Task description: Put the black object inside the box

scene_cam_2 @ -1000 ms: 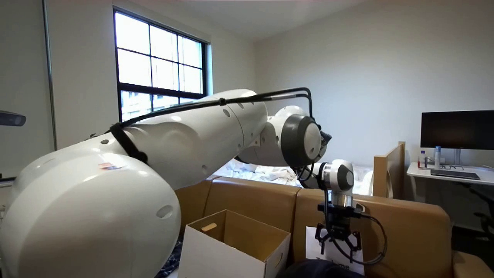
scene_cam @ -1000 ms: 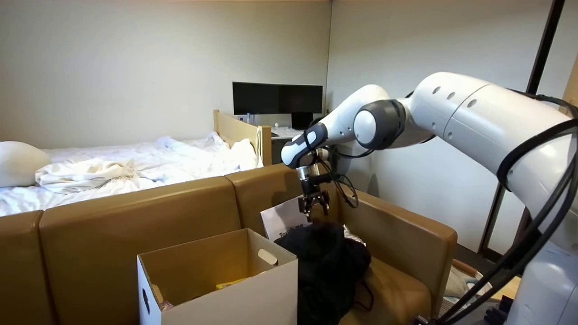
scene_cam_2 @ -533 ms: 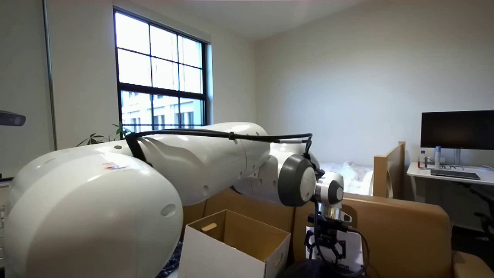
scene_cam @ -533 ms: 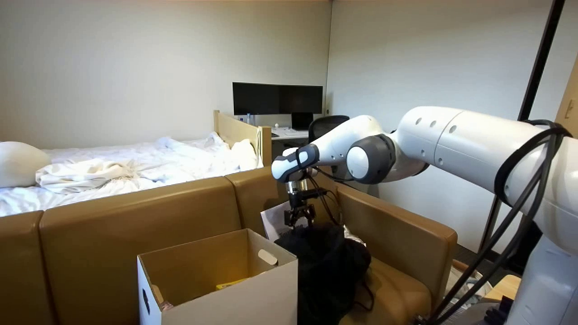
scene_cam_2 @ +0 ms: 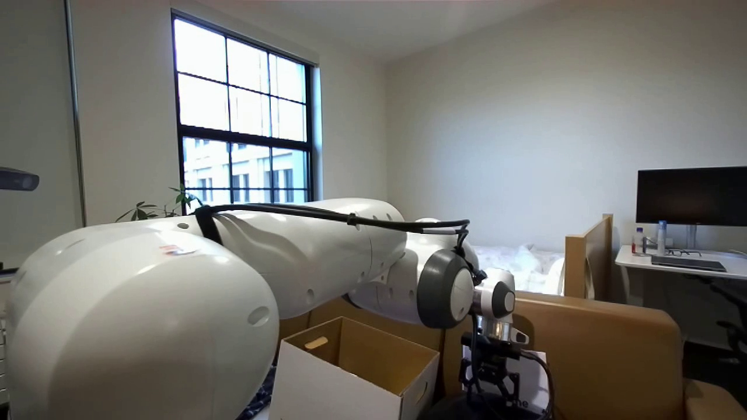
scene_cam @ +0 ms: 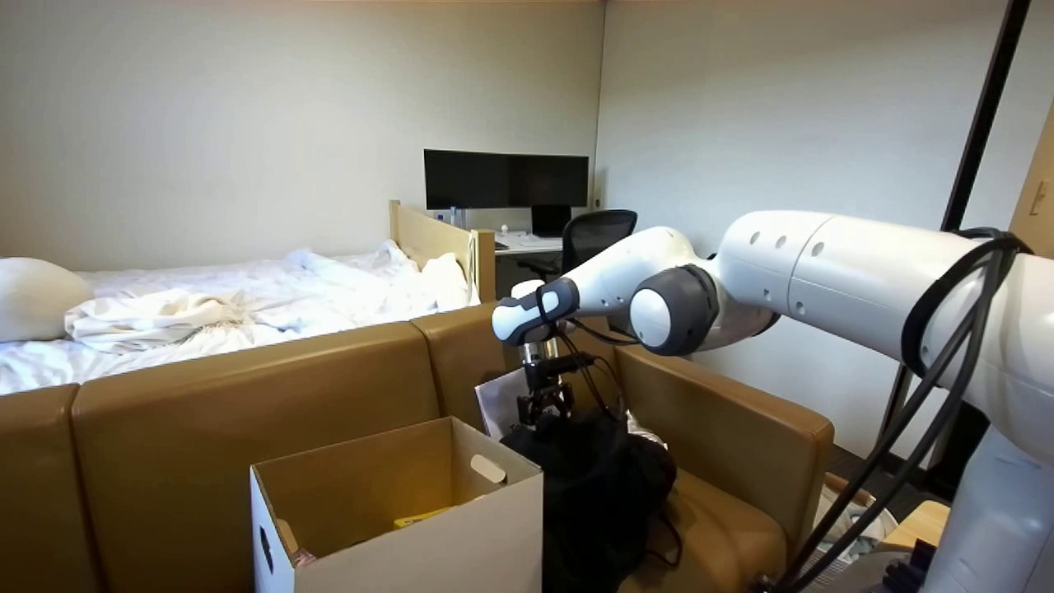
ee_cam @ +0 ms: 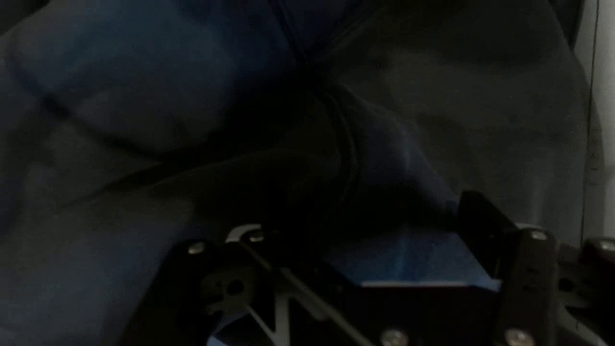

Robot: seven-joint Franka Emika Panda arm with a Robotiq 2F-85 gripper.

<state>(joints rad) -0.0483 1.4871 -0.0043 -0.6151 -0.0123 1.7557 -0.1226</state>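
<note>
The black object is a soft, crumpled dark cloth item (scene_cam: 605, 494) on the sofa seat beside the box. Only its top shows in an exterior view (scene_cam_2: 452, 407), and it fills most of the wrist view (ee_cam: 432, 110). The box (scene_cam: 461, 548) is open-topped, white outside and brown inside; it also shows in an exterior view (scene_cam_2: 332, 385). My gripper (scene_cam: 544, 418) points down at the top of the black object. Its fingers are apart in an exterior view (scene_cam_2: 490, 392) and the wrist view (ee_cam: 375, 223), with dark cloth between them. Whether the fingertips touch it is unclear.
A white printed sheet (scene_cam: 499, 402) leans on the brown sofa (scene_cam: 263, 395) behind the gripper. The sofa's armrest (scene_cam: 725, 403) stands beyond the black object. A yellow item (scene_cam: 420, 517) lies inside the box. A bed (scene_cam: 329, 284) is behind the sofa.
The arm has come down and my gripper has dropped from above the black object to its top, shifting slightly towards the box. The black object and box look unmoved.
</note>
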